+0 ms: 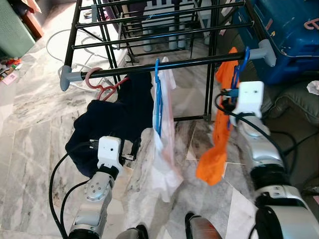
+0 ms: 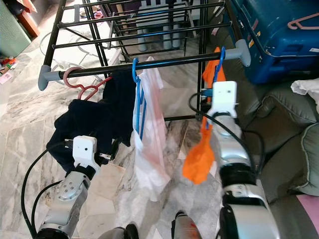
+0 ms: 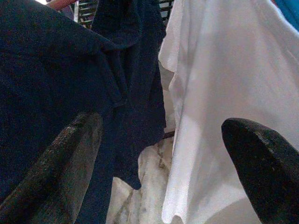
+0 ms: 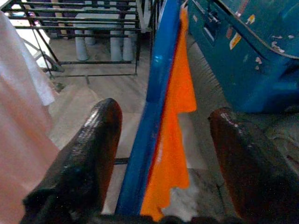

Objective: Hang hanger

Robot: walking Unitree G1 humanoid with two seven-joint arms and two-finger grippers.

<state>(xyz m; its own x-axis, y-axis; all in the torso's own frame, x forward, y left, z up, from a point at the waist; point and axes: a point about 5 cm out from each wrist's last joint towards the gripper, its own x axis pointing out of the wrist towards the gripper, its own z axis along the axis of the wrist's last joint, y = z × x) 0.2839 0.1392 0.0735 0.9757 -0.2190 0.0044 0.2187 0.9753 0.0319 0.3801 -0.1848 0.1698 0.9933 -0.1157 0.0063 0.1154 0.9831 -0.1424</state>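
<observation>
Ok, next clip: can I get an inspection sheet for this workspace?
Surface: marble floor; black drying rack stands on it.
Job's things: blue hanger with orange garment hooked on the rack's front bar.
Clutter: pink hanger with dark navy garment; second blue hanger with white garment.
End effectors: right end effector open, fingers either side of the blue hanger; left end effector open beside the navy garment.
Cables: black cables along both arms.
Surroundings: blue suitcase, grey sofa.
</observation>
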